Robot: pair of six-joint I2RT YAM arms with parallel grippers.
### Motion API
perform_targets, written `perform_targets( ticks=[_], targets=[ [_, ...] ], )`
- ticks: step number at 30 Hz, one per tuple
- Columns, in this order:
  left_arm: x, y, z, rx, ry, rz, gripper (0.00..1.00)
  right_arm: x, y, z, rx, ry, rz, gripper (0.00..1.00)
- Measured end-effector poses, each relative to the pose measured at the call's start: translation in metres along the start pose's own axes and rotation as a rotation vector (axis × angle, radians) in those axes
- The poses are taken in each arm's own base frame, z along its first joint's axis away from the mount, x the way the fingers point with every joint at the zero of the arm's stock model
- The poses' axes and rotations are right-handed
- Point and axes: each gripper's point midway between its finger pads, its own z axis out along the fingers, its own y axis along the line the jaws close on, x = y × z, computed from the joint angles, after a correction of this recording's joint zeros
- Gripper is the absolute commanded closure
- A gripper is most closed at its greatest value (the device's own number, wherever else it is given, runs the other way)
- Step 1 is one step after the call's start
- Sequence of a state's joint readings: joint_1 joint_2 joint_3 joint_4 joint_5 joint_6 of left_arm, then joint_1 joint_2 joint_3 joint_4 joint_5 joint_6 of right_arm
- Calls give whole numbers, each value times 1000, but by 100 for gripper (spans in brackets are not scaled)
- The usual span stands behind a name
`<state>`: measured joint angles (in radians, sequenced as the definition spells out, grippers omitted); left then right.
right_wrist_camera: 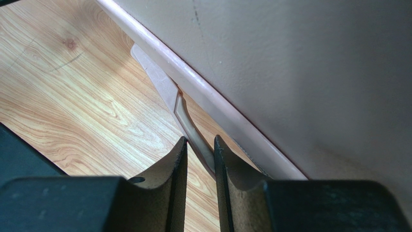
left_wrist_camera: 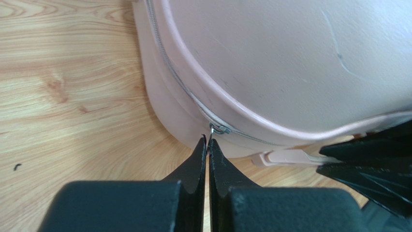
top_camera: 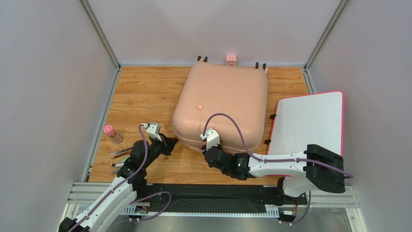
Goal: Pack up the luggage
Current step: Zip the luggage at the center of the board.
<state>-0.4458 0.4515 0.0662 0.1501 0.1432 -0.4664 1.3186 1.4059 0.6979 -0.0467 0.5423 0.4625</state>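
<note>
A light wooden table carries the luggage, a big pale pink hard-shell suitcase with rounded corners, lying flat and closed at the back centre. Just right of the suitcase lies a flat white board with a pink rim. At the suitcase's near edge the right gripper is clamped on its pale pink plastic handle. At its near-left corner the left gripper is pinched together on the thin metal zipper pull. Well left of the suitcase stands a small pink-capped bottle.
</note>
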Motion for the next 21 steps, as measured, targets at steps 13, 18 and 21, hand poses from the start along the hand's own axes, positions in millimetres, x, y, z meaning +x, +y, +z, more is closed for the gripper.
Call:
perform_targets(
  ticks=[13, 18, 21],
  targets=[
    [-12, 14, 11, -119, 38, -2, 100, -1, 3, 1, -8, -24, 61, 100],
    [-14, 16, 11, -132, 33, -2, 100, -1, 3, 1, -9, -31, 74, 100],
    [-14, 17, 11, -139, 32, -2, 100, -1, 3, 1, -1, -30, 70, 100]
  ],
)
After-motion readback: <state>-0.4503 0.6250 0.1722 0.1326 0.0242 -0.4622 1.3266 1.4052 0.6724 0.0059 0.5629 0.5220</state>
